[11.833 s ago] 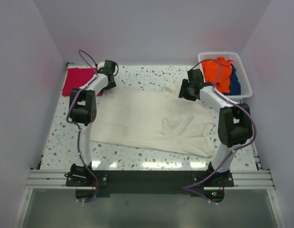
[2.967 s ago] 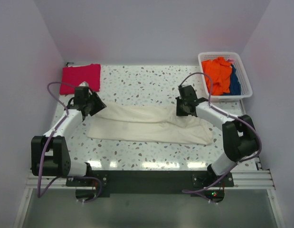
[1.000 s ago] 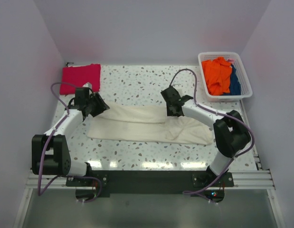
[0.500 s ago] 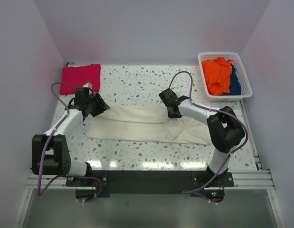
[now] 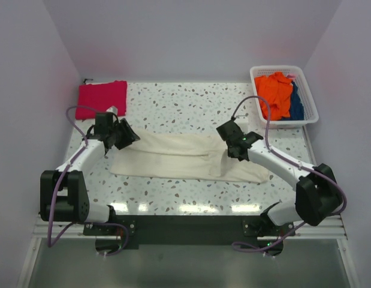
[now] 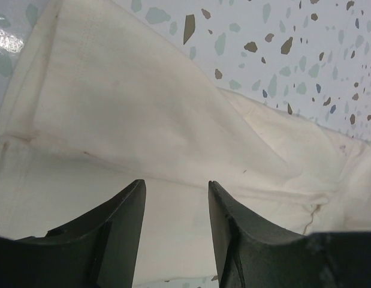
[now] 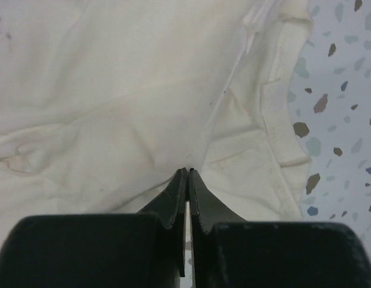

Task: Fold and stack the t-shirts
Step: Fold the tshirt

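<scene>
Cream shirt (image 5: 185, 157) lies in a long folded band across mid-table, with the pink shirt (image 5: 102, 99) off at the far-left corner. Left gripper (image 6: 176, 198) hangs spread over the band's left end. Right gripper (image 7: 189, 174) is pressed closed with cream cloth pinched. The cloth looks soft, limp and light, so it's probably best pinched at the doubled end corners.

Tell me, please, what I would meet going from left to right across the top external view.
Crimson-pink t-shirt → left claw → right claw → white basket. The cream-white t-shirt spreads beneath both claws, so it has no single place in the order.
</scene>
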Available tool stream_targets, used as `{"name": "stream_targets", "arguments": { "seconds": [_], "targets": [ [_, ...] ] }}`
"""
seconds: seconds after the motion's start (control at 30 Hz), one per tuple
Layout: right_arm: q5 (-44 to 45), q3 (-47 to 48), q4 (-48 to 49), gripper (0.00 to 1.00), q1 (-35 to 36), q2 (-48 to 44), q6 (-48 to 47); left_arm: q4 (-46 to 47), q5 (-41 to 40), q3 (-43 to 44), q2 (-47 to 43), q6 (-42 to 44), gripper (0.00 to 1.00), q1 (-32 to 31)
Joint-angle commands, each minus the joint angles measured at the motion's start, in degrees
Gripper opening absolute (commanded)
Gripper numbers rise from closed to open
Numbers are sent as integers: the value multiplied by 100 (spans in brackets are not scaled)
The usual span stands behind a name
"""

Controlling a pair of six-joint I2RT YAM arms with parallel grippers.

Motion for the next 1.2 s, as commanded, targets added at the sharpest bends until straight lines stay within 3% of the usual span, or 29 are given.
{"name": "stream_targets", "arguments": {
  "seconds": [0.0,0.37,0.5,0.63,0.83,1.0,1.17],
  "targets": [
    [376,-309,-514,2,-40,-454,417,222,236,-97,-163,90,51,-10],
    [438,-907,-1138,13,-312,-1018,980,309,439,-220,-172,90,51,-19],
    [412,-758,-1385,32,-330,-1220,1033,336,456,-246,-155,90,51,-19],
    [280,-381,-1193,44,-330,-1352,745,318,369,-229,-163,38,52,-19],
    [-35,209,-718,44,-601,-422,314,99,-9,-71,-154,-59,52,-19],
    [-1240,68,484,43,-2138,35,-293,72,-132,-141,-172,-68,52,-19],
    [-1636,306,1154,44,-2571,563,-522,81,-132,-80,-137,-68,52,-19]
  ]
}}
